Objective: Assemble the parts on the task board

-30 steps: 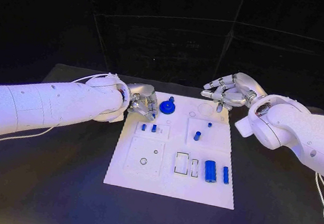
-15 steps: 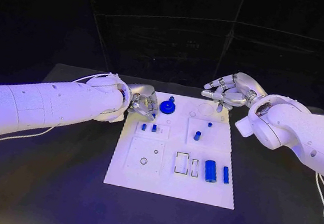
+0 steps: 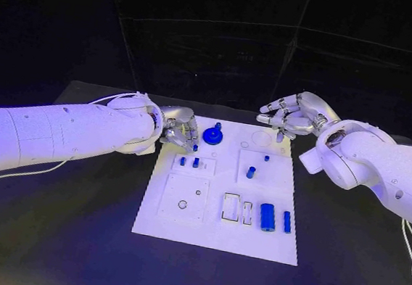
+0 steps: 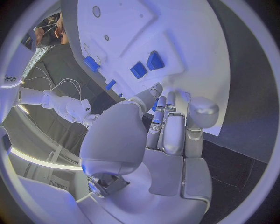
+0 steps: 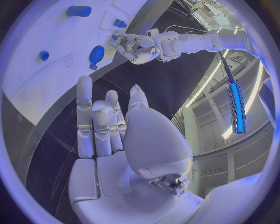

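Observation:
The white task board lies mid-table. On it are a blue gear-shaped part, two small blue pegs, another peg, and a blue cylinder beside a blue bar. My left hand sits at the board's far left corner, just left of the gear. Its thumb lies against the fingers, and a sliver of blue shows between them; I cannot tell if it is a part. My right hand hovers over the far right corner with its fingers spread and holding nothing.
Black table surrounds the board on every side, with dark walls behind. The left forearm crosses the table's left part and the right forearm lies over its right. A white cable hangs off the right arm.
The right hand has stayed over the board's far right corner. The left hand stays nearly where it was.

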### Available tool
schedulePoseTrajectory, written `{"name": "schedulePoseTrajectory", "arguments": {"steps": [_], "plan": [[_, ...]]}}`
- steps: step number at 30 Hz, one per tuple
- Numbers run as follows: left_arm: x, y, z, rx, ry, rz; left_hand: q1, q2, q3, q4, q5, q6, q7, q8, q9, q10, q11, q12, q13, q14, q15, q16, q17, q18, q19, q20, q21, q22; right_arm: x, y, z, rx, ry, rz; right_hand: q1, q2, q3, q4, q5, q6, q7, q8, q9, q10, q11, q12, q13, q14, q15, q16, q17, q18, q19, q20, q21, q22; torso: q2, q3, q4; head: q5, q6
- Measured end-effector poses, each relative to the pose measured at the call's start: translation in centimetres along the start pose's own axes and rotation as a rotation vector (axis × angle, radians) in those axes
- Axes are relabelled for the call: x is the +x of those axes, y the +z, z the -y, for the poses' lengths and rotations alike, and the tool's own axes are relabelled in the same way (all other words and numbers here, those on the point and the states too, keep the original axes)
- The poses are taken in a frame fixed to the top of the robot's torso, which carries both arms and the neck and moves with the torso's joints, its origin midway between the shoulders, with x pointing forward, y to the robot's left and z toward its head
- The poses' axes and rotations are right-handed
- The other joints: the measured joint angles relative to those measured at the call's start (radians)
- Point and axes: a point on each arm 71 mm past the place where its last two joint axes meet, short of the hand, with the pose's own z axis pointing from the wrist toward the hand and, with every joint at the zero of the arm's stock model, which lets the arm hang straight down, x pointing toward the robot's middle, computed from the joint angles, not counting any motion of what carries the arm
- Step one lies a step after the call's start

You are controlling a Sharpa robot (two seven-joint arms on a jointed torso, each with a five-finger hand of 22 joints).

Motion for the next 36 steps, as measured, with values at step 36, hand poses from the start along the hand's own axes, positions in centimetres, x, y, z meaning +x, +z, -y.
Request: {"name": "schedulePoseTrajectory", "arguments": {"steps": [36], "plan": [[-2.7, -4.5, -1.0, 0.292, -0.977, 0.361, -0.032, 0.041, 0.046, 0.014, 0.000, 0.051, -0.010, -0.011, 0.006, 0.056, -0.016, 0.041, 0.016, -0.124, 0.002, -0.186, -0.327, 0.045, -0.176, 0.011, -0.326, -0.349, 0.6, -2.2, 2.8, 0.004, -0.652, -0.099, 0.208, 0.023, 0.054, -0.070, -0.107, 0.099, 0.001, -0.033, -0.006, -0.005, 0.016, -0.562, -0.475, 0.029, 0.008, 0.171, 0.173, -0.016, 0.111, 0.000, 0.194, 0.249, 0.000, -0.0012, -0.0009, -0.052, 0.021]]}}
